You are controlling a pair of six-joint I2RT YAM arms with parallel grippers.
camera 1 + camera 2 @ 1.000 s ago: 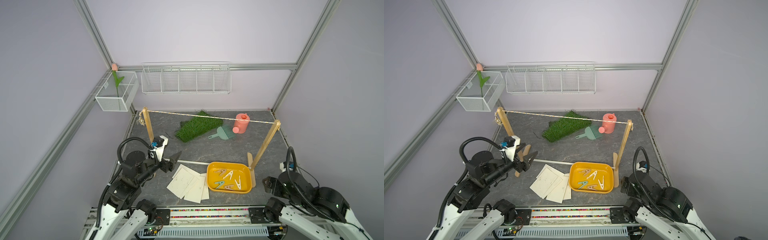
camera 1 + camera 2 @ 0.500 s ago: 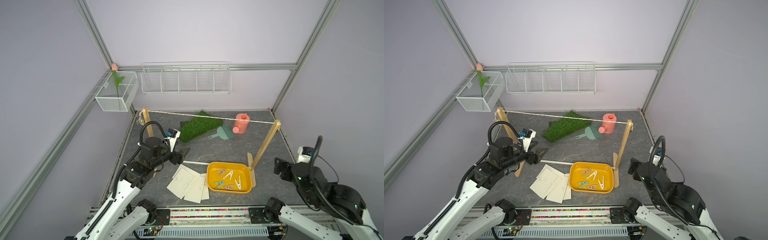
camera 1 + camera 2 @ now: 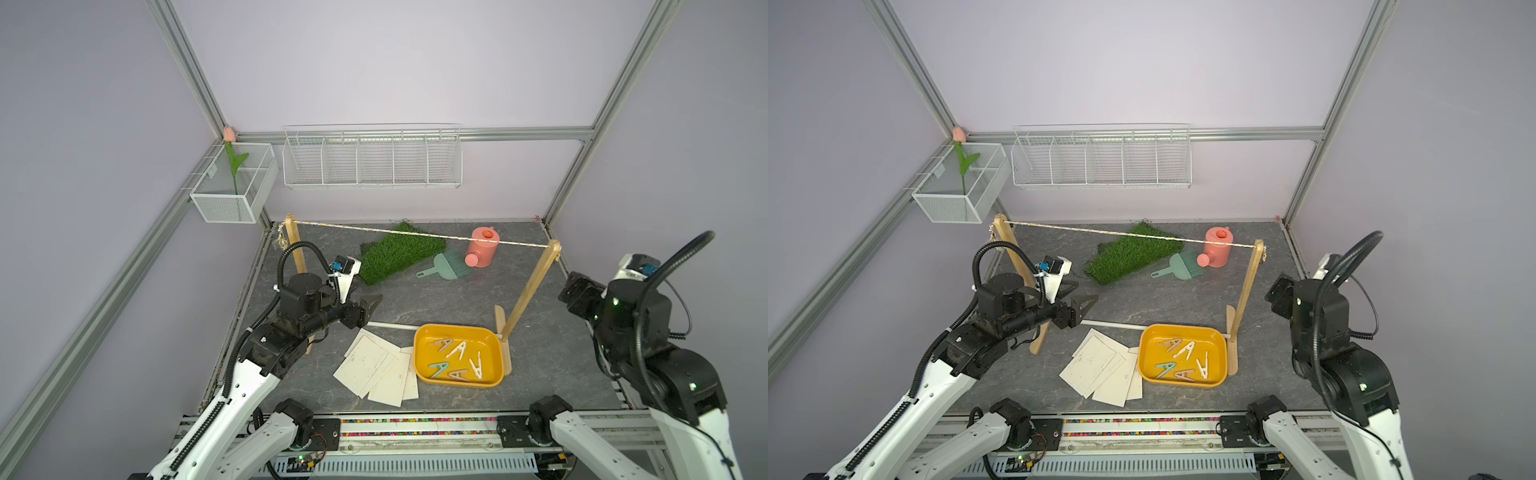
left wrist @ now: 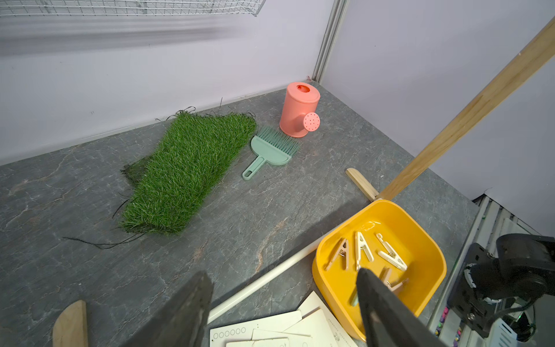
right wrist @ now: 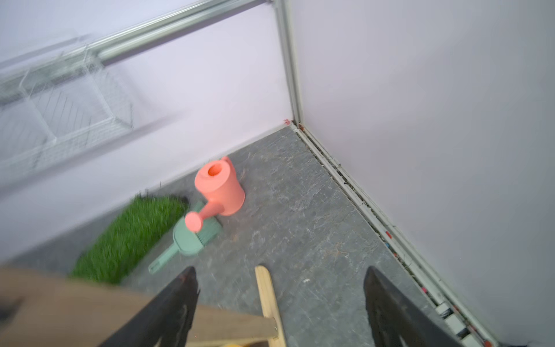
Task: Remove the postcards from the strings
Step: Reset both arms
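Left wrist view gave me my clearest read: the left gripper [image 4: 282,275] hung above the gray table [image 4: 90,240] with its jaws spread wide and nothing between them. The postcards [image 4: 255,329] lay flat on the table in a loose overlapping pile, just nearer than the fingertips and just beside the left side of the yellow tray [image 4: 432,258] holding the clothespins [image 4: 363,249]. In both top views I saw the string [image 3: 415,235] stretched from the left post [image 3: 296,245] to the right post [image 3: 532,286], higher and farther back than that gripper. My right gripper [image 5: 280,270] was also wide apart and empty in its blurred wrist view. It sat right of the right post, well apart from the postcards, with the tray between them.
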